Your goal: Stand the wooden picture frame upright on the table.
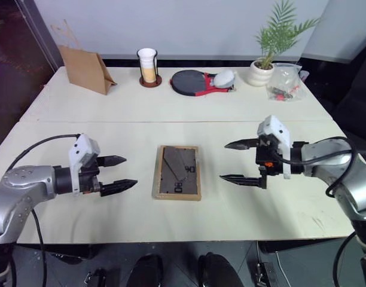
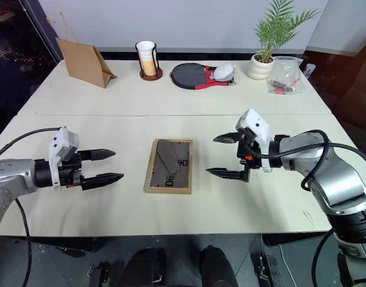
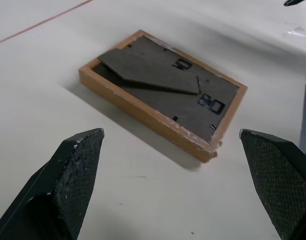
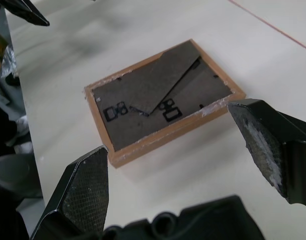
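Observation:
The wooden picture frame (image 1: pixel 177 172) lies flat and face down on the cream table (image 1: pixel 111 113), set back from the front edge. Its dark back with the folded stand faces up; its front is hidden. My left gripper (image 1: pixel 119 173) hovers open a short way to the frame's left, fingers pointing at it. My right gripper (image 1: pixel 241 161) hovers open to the frame's right, also pointing at it. Neither touches the frame. The left wrist view shows the frame (image 3: pixel 163 92) ahead between the two black fingers (image 3: pixel 68 175). In the right wrist view the frame (image 4: pixel 163 100) likewise lies beyond the spread fingers (image 4: pixel 85 192).
Along the back of the table stand a brown paper bag (image 1: pixel 85 70), a holder with stacked cups (image 1: pixel 148 67), a paddle (image 1: pixel 195 82), a potted plant (image 1: pixel 268 57) and a clear plastic bag (image 1: pixel 284 82). A seam (image 1: pixel 171 121) crosses the tabletop.

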Tool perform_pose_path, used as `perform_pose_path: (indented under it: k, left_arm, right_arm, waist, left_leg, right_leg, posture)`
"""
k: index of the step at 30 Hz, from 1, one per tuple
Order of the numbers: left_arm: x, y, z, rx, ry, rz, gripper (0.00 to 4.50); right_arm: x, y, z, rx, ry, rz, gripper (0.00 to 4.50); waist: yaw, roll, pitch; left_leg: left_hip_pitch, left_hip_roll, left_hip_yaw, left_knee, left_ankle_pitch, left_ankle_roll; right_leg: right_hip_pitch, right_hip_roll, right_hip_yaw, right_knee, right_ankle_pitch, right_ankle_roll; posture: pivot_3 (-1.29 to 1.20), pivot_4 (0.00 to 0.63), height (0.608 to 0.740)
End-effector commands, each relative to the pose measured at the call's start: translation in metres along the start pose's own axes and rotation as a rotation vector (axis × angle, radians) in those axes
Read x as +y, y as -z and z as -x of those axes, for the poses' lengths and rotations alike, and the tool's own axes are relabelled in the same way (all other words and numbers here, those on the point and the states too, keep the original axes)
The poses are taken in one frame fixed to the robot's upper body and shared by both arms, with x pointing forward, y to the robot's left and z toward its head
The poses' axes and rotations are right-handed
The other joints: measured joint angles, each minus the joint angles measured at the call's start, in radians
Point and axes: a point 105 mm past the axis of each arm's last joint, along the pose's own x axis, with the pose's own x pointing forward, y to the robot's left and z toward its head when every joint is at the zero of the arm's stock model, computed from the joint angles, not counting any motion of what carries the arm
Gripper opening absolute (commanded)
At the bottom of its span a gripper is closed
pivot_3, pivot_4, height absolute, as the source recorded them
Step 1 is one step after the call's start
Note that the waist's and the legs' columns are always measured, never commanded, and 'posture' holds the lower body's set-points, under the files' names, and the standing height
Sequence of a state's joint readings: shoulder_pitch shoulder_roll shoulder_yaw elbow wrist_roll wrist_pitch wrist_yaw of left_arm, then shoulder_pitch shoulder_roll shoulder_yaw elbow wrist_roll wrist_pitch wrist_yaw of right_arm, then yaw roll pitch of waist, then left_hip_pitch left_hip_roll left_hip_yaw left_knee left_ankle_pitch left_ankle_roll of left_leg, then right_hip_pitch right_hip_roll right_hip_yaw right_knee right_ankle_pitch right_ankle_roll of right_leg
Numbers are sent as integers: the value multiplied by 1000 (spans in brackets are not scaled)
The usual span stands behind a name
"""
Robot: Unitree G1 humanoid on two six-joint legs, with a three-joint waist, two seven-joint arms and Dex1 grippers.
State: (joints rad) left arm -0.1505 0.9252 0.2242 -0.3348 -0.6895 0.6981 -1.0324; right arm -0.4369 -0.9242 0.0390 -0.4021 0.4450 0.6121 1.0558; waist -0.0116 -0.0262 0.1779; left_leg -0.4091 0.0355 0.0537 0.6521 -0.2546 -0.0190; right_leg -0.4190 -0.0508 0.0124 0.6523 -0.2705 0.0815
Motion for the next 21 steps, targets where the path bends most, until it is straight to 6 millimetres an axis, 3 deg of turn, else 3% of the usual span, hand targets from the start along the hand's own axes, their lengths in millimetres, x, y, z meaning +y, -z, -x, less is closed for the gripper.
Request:
perform_pose_path:
  k: [1, 9, 12, 21]
  left_arm:
    - [-8, -13, 0, -27, 21, -45, 4500]
    - [-11, -15, -7, -36, 52, -30, 4500]
    - [-8, -7, -6, 7, 58, -41, 4500]
    - [1, -9, -7, -15, 4, -61, 4500]
  right_arm:
    - [-1, -2, 10, 7, 14, 19, 4456]
    - [-6, 5, 19, 42, 57, -27, 4456]
    - [-7, 7, 16, 38, 74, -42, 4456]
    - [-9, 8, 6, 17, 86, -35, 4456]
  waist:
    - [0, 0, 0]
    - [-1, 0, 0]
    - [-2, 0, 0]
    - [-1, 0, 0]
  left_leg:
    - [0, 0, 0, 0, 0, 0]
    - [0, 0, 0, 0, 0, 0]
    - [0, 0, 0, 0, 0, 0]
    - [0, -1, 0, 0, 0, 0]
  right_leg:
    - [0, 0, 0, 0, 0, 0]
    - [0, 0, 0, 0, 0, 0]
    - [0, 1, 0, 0, 0, 0]
    - [0, 1, 0, 0, 0, 0]
  posture:
    - [0, 150, 740]
    - [0, 150, 740]
    - [0, 150, 740]
    - [0, 150, 740]
